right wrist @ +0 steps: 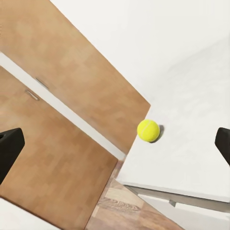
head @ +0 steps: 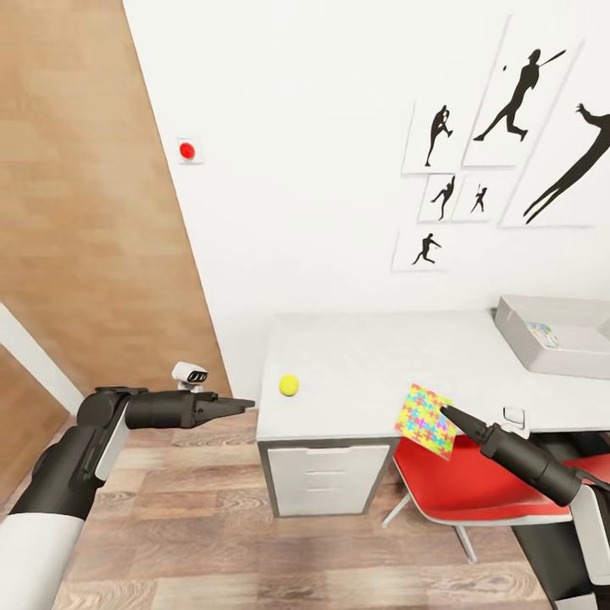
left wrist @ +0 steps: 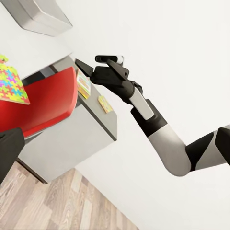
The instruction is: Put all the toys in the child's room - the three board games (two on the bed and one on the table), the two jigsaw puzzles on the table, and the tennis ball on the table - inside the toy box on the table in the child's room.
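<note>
The toy box, light grey with a rolled rim, sits at the far right of the table against the wall, and a flat box with a pale printed lid lies inside it (what is printed on the lid is too small to read). The left wrist view catches a corner of the same bin.

On the pale table top the tennis ball rests near the left front corner, well apart from the toy box; the right wrist view shows it sitting alone on the bare surface, close to the table's edge.

The jigsaw puzzle with the bright multicoloured lid is tilted at the table's front edge, above the red chair. The right gripper hangs in the air, only overlapping the puzzle in the head view; the fingers look pressed together there, yet in the right wrist view the two fingertips stand far apart, so it is not gripping the box. The left gripper hangs over the floor just left of the table, fingers wide open and holding nothing.

White drawers sit under the table. Behind it a white wall carries black sports silhouettes and a small red button. A wooden door stands left, over a wood-plank floor.
</note>
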You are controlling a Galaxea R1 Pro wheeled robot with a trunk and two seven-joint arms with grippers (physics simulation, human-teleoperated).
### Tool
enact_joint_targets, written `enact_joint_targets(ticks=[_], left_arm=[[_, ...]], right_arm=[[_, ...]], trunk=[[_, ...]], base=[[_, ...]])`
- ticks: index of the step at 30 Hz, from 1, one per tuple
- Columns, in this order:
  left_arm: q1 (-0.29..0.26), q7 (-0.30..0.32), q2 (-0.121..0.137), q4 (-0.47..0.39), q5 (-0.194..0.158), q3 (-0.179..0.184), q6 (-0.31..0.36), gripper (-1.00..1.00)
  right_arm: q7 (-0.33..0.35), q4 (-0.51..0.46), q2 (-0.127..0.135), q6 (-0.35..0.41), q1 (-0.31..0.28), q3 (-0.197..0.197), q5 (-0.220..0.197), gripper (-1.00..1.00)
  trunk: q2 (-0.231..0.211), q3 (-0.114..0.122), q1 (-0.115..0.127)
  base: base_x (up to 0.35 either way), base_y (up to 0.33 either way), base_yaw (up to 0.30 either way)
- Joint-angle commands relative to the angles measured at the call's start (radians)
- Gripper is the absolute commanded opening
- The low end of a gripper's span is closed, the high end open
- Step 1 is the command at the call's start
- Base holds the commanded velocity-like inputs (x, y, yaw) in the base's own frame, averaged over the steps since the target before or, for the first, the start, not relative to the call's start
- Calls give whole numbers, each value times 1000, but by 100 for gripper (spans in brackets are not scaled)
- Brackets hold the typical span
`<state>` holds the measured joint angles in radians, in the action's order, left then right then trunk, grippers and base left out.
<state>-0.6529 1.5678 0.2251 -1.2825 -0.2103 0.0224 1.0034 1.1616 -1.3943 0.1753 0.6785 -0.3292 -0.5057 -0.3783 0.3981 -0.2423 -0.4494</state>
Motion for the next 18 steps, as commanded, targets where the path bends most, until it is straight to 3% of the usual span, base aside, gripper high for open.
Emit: enact_joint_targets(ticks=[1, 18], left_arm=[[-1, 3, 1, 0, -1, 2, 11, 100], [1, 3, -5, 3, 26, 5, 11, 100]], right_arm=[[1, 0, 0, 7, -1, -1, -4, 100], [4, 1, 1, 6, -1, -2, -7, 100]], trunk=[[2, 0, -1], [2, 27, -1]], base=[[0, 0, 63], [0, 0, 63]])
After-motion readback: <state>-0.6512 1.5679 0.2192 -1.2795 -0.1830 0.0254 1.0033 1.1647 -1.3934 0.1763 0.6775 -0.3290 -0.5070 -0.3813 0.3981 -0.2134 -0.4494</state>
